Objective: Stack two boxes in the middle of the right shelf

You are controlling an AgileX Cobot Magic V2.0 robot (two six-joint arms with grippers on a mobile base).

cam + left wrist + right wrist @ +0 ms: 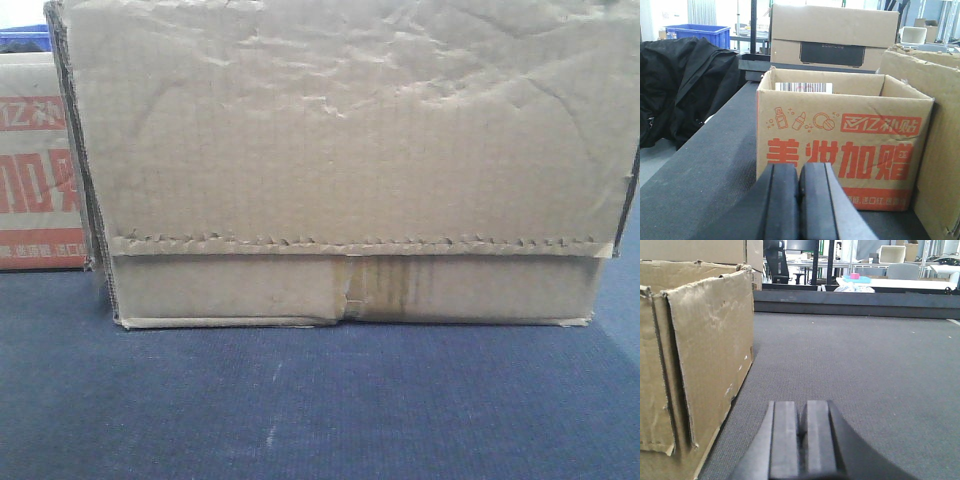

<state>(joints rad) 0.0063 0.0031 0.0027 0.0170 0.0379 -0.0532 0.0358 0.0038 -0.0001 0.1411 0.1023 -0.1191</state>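
Observation:
A large plain brown carton (340, 160) with a wrinkled face, jagged flap line and taped centre seam fills the front view, resting on a dark blue-grey mat (300, 410). Its edge shows at the right of the left wrist view (940, 140) and at the left of the right wrist view (695, 355). A smaller open carton with red Chinese print (845, 145) stands left of it, also visible in the front view (40, 170). My left gripper (799, 172) is shut and empty, just before the printed carton. My right gripper (802, 412) is shut and empty, right of the large carton. The steel shelf is out of view.
A black jacket (685, 90) lies left of the mat. A closed carton (832, 37) stands behind the printed one. A blue plastic bin (697, 35) sits far back left. Open mat (865, 365) stretches to the right of the large carton, with desks and chairs beyond.

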